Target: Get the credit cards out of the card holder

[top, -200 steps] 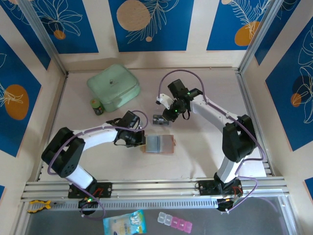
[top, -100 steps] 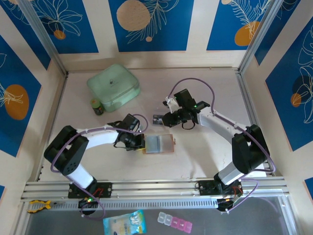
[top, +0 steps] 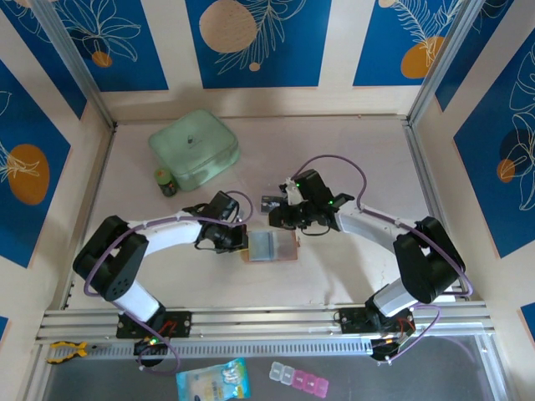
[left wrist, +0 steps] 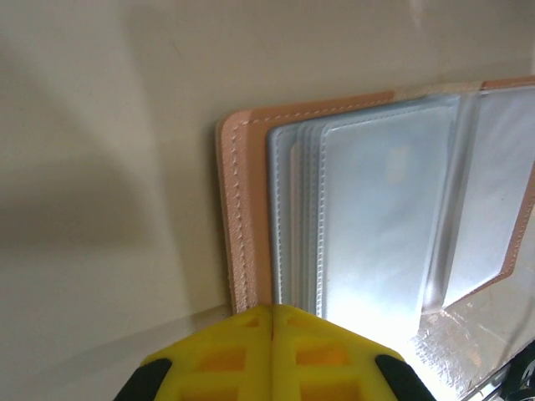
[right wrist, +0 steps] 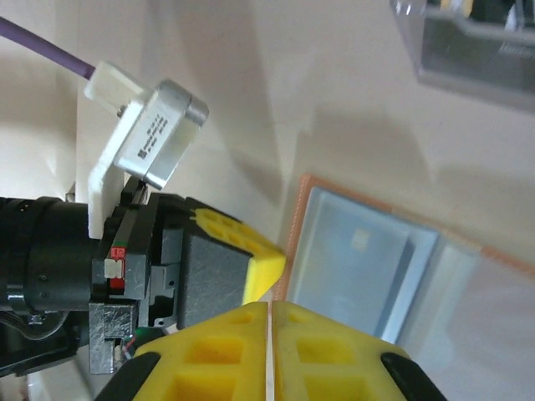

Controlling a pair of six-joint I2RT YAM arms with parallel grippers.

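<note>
The tan-pink leather bifold card holder [top: 272, 247] lies open and flat on the pale surface [top: 351, 267] between the two arms, its clear pockets facing up. The left gripper [left wrist: 273, 311] — jaws closed, yellow tips together — rests at the holder's left edge. The right gripper [right wrist: 269, 309] hangs at the holder's far side, its jaws likewise closed with nothing between them. One small dark credit card [top: 270, 203] lies on the surface just beyond the holder (apart from it). A mint-green zip case [top: 194, 149] sits well back on the left.
</note>
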